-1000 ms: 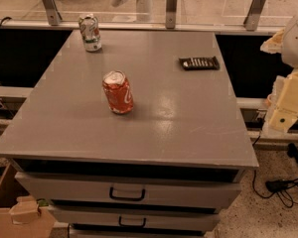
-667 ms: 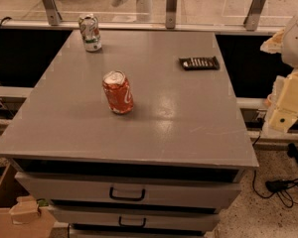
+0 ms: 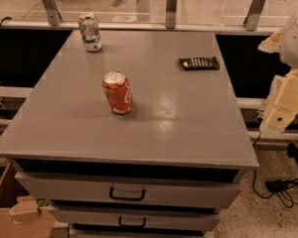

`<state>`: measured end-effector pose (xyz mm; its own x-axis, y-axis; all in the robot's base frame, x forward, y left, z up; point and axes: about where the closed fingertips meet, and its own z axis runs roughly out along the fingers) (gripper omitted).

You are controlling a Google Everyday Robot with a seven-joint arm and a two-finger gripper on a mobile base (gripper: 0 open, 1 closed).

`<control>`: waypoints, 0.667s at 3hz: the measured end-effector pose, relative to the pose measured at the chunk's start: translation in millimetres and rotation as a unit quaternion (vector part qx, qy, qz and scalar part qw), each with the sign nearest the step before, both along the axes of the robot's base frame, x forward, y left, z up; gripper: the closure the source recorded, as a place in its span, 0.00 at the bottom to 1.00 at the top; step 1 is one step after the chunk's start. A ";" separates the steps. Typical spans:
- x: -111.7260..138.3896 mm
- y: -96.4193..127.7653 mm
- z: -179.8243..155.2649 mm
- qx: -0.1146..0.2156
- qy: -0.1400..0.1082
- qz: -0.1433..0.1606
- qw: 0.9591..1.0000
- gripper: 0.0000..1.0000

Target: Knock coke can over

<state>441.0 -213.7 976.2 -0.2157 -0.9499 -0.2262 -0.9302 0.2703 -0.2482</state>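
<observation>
Though the gripper (image 3: 287,100) hangs off the R side of the cabinet, beyond the R edge and higher than the grey top (image 3: 188,128), its state can't be told: only cream-coloured blocks under a white rounded housing show, partly cut by the frame edge. It touches nothing and is well apart from the coke can.

Counts:
- 1 gripper.
- 2 cans.
- 1 dark wrapped snack bar.
- 2 drawer fronts (image 3: 126,194) w/ dark handles.
- 3 metal posts (image 3: 172,6) along the back.

Coke can (image 3: 118,92): red, silver lid, standing upright on the grey top, left of centre and roughly mid-depth. Nothing touches it.

White-and-green can (image 3: 90,32): upright near the back L corner, close to the back edge, well apart from the coke can.

Dark wrapped snack bar lies flat toward the back R, near the R edge.

Edges & room:
- Bare top on all sides of the coke can.
- Widest bare stretch is to its R and front, between it and the R edge where the gripper is.
- L edge is nearer to it than the R edge.

Below:
- Cardboard box (image 3: 15,214) on the floor at front L.
- Cables (image 3: 283,187) on the floor at R, under the gripper.
</observation>
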 end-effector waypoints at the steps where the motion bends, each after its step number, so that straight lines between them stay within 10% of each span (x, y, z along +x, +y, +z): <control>1: 18.6 48.3 -11.2 0.049 -0.010 0.045 0.998 0.00; 2: 54.1 163.7 -19.5 0.150 -0.036 0.146 0.977 0.00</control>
<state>495.0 -50.0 956.6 0.0813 -0.8577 -0.5077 -0.9617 0.0663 -0.2660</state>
